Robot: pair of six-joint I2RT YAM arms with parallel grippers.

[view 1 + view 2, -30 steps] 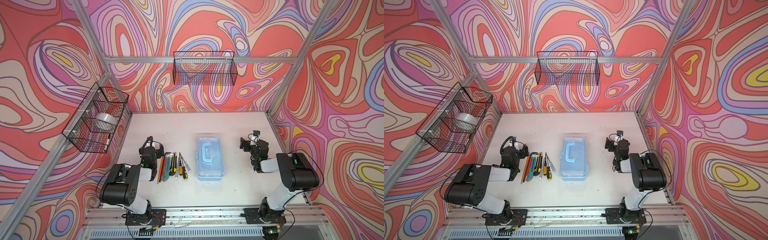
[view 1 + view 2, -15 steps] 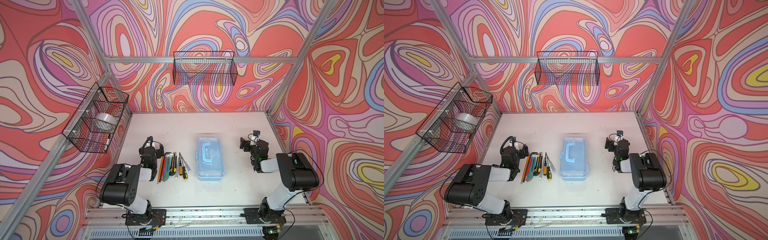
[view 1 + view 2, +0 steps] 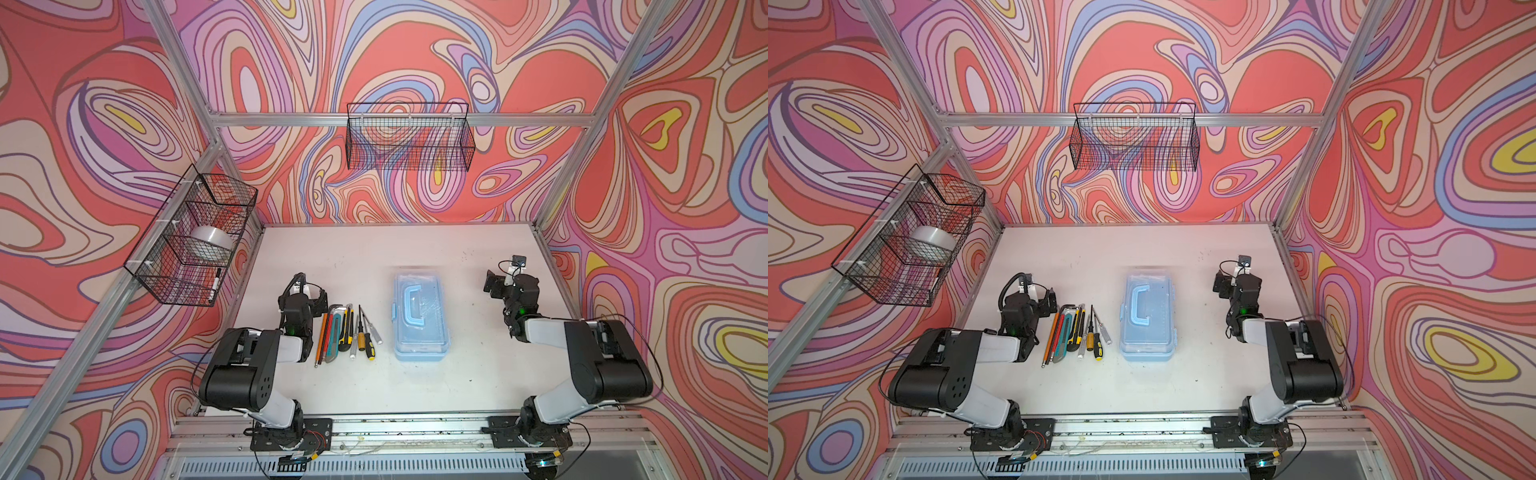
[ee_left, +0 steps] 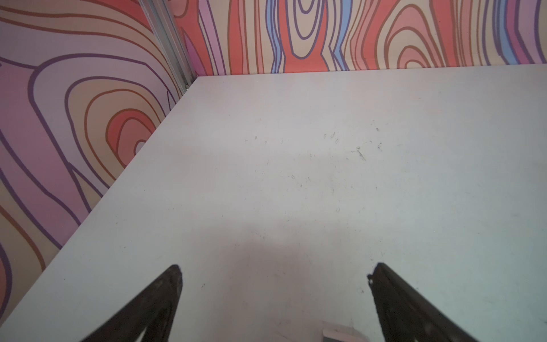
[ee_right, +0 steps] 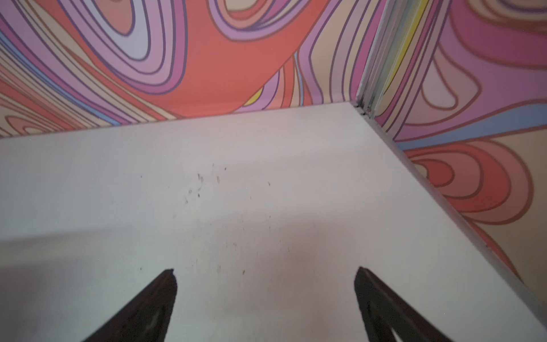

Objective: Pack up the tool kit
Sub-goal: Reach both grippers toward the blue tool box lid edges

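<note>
Case (image 3: 420, 320) lies closed on the table (image 3: 374, 257), tools (image 3: 347, 332) lined between it and the left gripper (image 4: 273, 271); this and the right gripper (image 5: 265, 272) gape wide, empty.

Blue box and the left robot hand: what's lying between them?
A row of tools: pencils, utility knives, hex keys, screwdrivers. Both top views show it.

The closed light-blue case (image 3: 420, 320) is being bordered on the white table (image 3: 374, 249) by a row of loose tools lined up side by side to its left: pencils (image 3: 320, 340), utility knives (image 3: 333, 334), hex keys (image 3: 337, 308) and screwdrivers (image 3: 366, 338). The left gripper (image 3: 309, 291) is being held just beside the pencils. The right gripper (image 3: 496, 284) is being held well apart from the case, on its opposite side.
</note>
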